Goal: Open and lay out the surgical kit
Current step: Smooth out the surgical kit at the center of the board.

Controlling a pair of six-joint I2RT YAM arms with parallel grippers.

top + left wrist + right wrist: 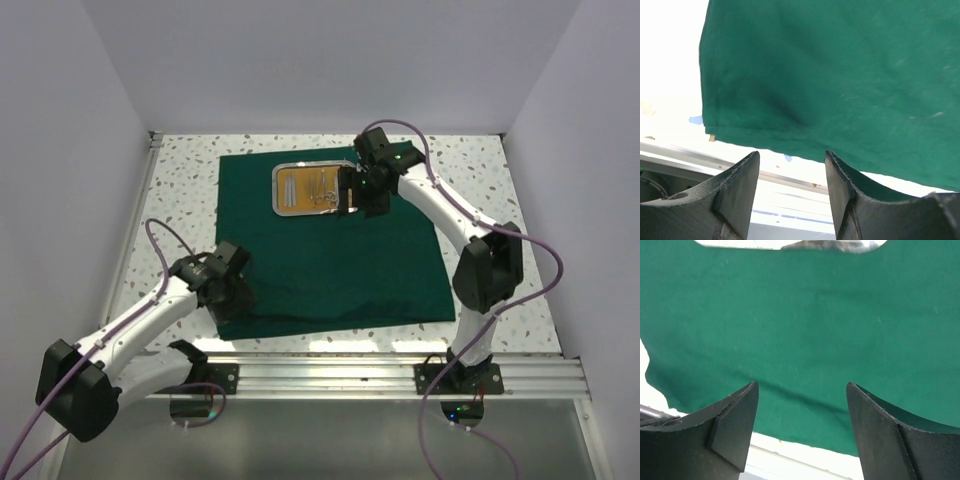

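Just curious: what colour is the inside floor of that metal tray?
Orange-brown; the tray floor shows best in the top external view.

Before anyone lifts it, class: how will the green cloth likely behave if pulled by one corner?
The green cloth lies flat with soft creases, so probably floppy, draping rather than holding shape. Thin and wide, it is likely light. The steel tray sits on it, so pulling may drag that along.

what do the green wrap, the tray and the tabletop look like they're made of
The green wrap looks like matte woven cloth, judging by its soft creases and hemmed edge. The tray is probably steel, given its shiny silver rim; its orange-brown floor could be a liner. The tabletop is a hard speckled surface, terrazzo-like, possibly laminate.
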